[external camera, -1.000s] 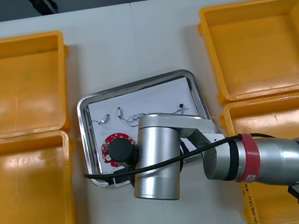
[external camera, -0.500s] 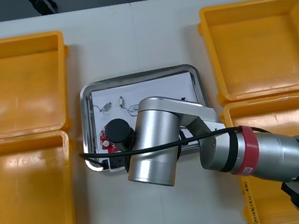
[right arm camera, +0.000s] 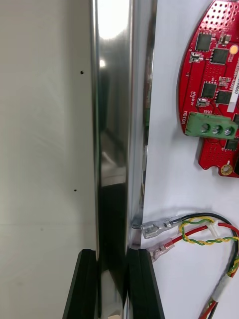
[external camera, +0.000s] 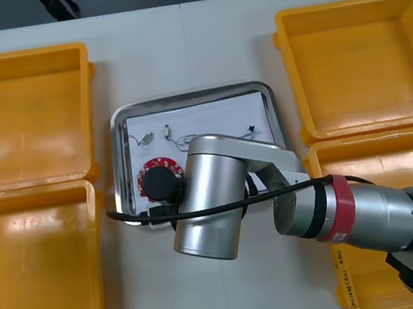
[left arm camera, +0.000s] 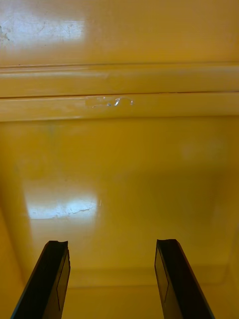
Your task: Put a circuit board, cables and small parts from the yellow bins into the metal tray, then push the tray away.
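Right gripper (right arm camera: 110, 284) pinched tray (right arm camera: 113, 99) rim; its arm hid half the circuit board (external camera: 149, 171). Left gripper (left arm camera: 112, 281) sat open over bin (left arm camera: 119, 164).

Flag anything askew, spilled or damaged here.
Nothing is spilled or damaged. The tray sits slightly skewed to the table edge, with the right gripper shut on its rim. The board and cables lie inside it. The left gripper hangs open over a bin.

Light table (external camera: 183, 42), upper-left yellow bin (external camera: 21, 119), lower-left yellow bin (external camera: 39, 278), upper-right yellow bin (external camera: 359, 64), lower-right yellow bin (external camera: 391, 152), metal tray (external camera: 183, 97) at ctr btwn L & R pairs, all directly on tabletop.
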